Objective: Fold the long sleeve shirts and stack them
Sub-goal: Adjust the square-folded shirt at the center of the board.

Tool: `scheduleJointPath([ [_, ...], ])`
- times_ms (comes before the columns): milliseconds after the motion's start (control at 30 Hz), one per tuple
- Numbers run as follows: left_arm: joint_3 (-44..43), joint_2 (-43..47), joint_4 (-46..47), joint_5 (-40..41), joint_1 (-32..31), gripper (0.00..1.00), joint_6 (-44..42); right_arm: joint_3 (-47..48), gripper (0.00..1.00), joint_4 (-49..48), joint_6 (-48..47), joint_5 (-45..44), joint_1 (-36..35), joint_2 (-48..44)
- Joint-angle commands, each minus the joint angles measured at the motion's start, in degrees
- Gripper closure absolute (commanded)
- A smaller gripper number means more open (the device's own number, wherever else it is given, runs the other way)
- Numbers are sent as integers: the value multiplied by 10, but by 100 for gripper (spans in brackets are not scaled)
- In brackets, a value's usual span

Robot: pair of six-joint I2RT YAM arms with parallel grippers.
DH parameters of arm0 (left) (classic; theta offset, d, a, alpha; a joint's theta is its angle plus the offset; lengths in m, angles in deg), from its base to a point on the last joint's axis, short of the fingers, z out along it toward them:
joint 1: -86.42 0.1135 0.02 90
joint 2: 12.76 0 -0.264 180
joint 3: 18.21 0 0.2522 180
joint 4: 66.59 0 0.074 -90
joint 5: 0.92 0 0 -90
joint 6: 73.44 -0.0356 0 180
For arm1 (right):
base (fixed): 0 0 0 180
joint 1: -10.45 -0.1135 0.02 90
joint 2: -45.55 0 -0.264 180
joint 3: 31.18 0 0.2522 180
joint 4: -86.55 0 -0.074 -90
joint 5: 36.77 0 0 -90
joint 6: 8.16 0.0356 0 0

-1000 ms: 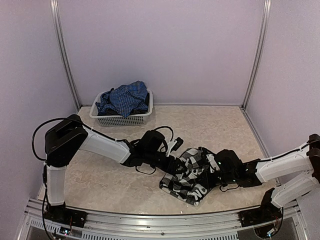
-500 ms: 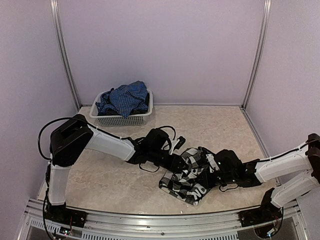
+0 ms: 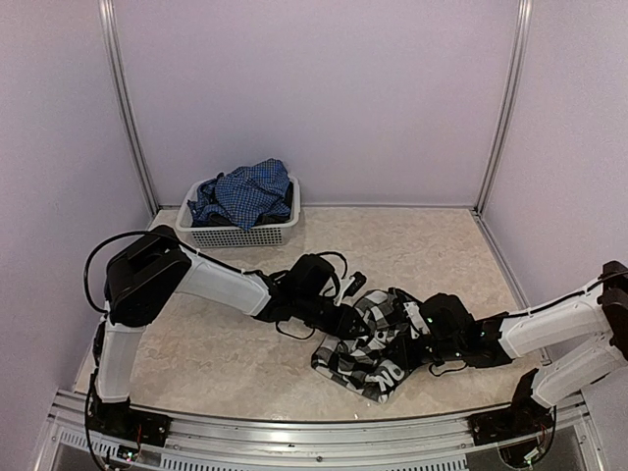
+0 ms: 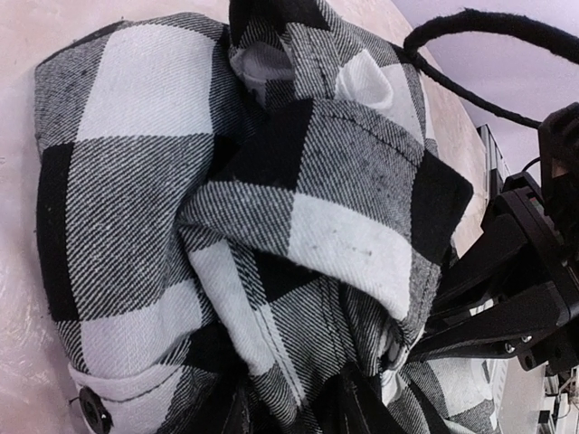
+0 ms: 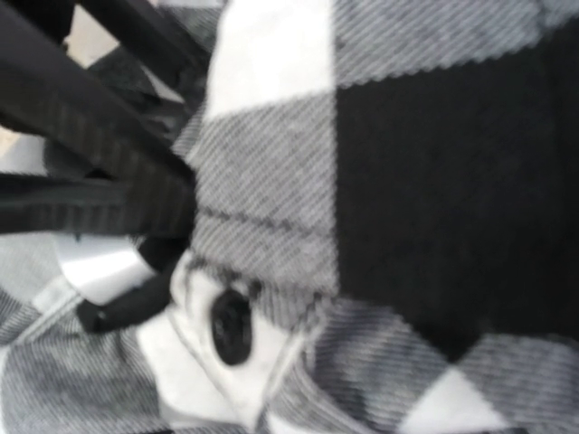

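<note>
From above, the black-and-white check shirt (image 3: 378,345) lies crumpled on the table (image 3: 196,358), with the left gripper (image 3: 345,319) and right gripper (image 3: 412,339) at its sides. The blue shirt (image 3: 245,191) sits in the white basket (image 3: 240,235). Left wrist: the fingers (image 4: 357,409) are closing on a cloth fold. Right wrist: blurry cloth and a black button (image 5: 231,325); I cannot tell its grip

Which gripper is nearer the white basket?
Left. The left gripper sits at the left edge of the black-and-white shirt, nearest the basket; the right gripper is at its right side, farther away.
</note>
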Motion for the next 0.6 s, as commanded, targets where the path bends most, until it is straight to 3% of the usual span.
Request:
scheduleJointPath([
  [0,-20,-23,8,-27,1,72,9,-15,86,45,3,-3,-6,14],
  [133,-24,-29,6,-28,1,77,12,-16,86,45,3,-3,-6,14],
  [367,-22,-21,13,-30,3,100,15,-19,86,41,2,-2,-6,17],
  [567,-25,-8,3,-26,5,100,11,-20,86,48,2,-6,-6,5],
])
